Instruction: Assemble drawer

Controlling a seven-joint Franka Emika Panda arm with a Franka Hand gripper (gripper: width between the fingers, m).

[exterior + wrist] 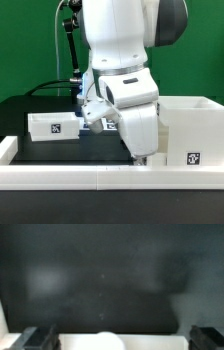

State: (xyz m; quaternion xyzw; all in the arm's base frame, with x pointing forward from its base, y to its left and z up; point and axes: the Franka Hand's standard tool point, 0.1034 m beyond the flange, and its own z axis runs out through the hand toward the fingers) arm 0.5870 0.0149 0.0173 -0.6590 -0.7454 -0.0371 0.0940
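Note:
The tall white drawer shell (190, 135) stands at the exterior view's right, with a tag on its front. One small white tray (55, 125) with a tag lies on the black table at the exterior view's left. My gripper (140, 156) is low, just left of the shell and close to the front rail. In the wrist view my gripper (122, 339) has its dark fingers (36, 339) wide apart. A white piece with a rounded bright knob (108, 340) fills the gap between them. It looks like the shell's drawer. I see no clear contact.
A low white border rail (90, 176) runs along the table's front. The black table (100, 274) fills the wrist view beyond the fingers. The arm's white body hides the middle of the table in the exterior view.

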